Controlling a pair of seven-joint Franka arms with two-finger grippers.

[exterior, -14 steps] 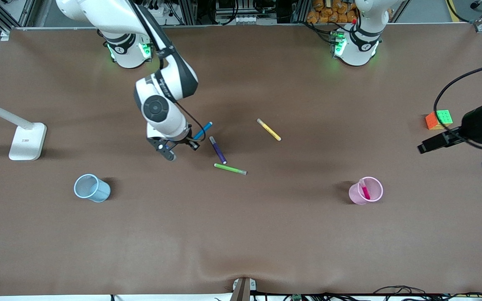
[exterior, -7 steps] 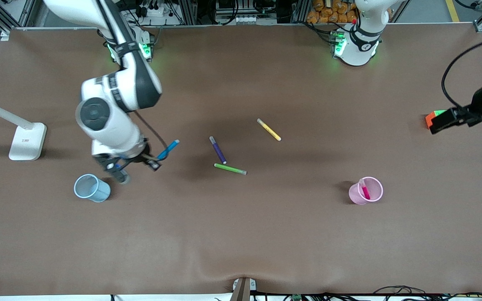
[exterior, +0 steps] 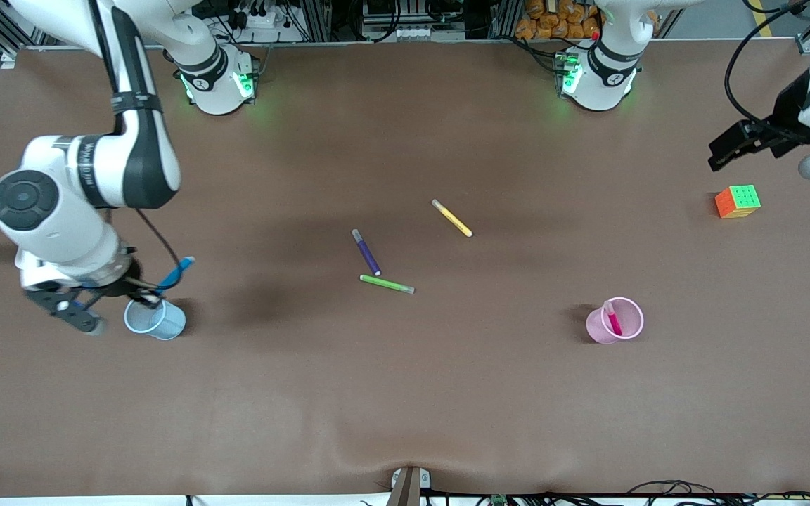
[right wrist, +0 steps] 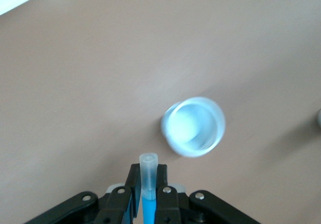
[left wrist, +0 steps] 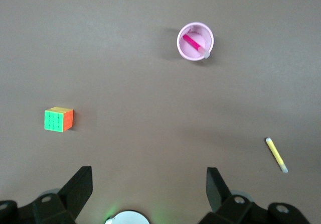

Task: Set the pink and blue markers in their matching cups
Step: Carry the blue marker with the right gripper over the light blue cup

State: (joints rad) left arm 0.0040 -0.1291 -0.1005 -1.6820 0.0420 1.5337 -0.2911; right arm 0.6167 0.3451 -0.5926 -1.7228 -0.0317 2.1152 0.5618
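My right gripper (exterior: 146, 296) is shut on the sky-blue marker (exterior: 178, 270) and holds it tilted in the air, still well above the pale blue cup (exterior: 155, 318) and a little short of it. In the right wrist view the marker's pale end (right wrist: 149, 161) sticks out between the shut fingers (right wrist: 133, 176), and the blue cup (right wrist: 193, 126) stands upright a little ahead of it. The pale pink cup (exterior: 616, 320) stands toward the left arm's end, with the pink marker (exterior: 613, 320) leaning inside it; both also show in the left wrist view, the cup (left wrist: 208, 33) and the marker (left wrist: 190, 40). My left gripper (exterior: 728, 147) is open and empty, high over the table's edge.
A dark purple pen (exterior: 366, 251), a green pen (exterior: 387, 284) and a yellow pen (exterior: 452, 218) lie near the table's middle. A colourful cube (exterior: 737, 201) sits near the left arm's end, below the left gripper.
My right arm has carried the blue marker from the table's middle toward the right arm's end, nearly to the blue cup. My left arm has drawn back, uncovering the cube.
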